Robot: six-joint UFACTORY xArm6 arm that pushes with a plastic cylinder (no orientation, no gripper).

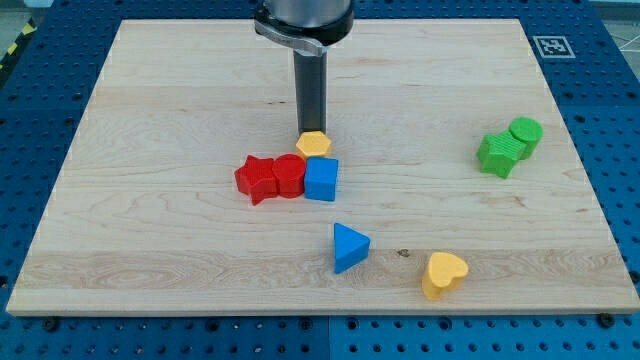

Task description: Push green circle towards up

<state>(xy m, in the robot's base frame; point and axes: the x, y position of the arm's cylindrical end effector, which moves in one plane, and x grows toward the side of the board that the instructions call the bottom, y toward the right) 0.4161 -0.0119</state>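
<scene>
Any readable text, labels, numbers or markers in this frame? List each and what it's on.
No words, brands or numbers can be read anywhere in this view.
One sign only: a black-and-white square fiducial marker at the wooden board's top right corner; a pattern, no letters.
The blocks, my tip and the blue perforated table carry no visible print.
</scene>
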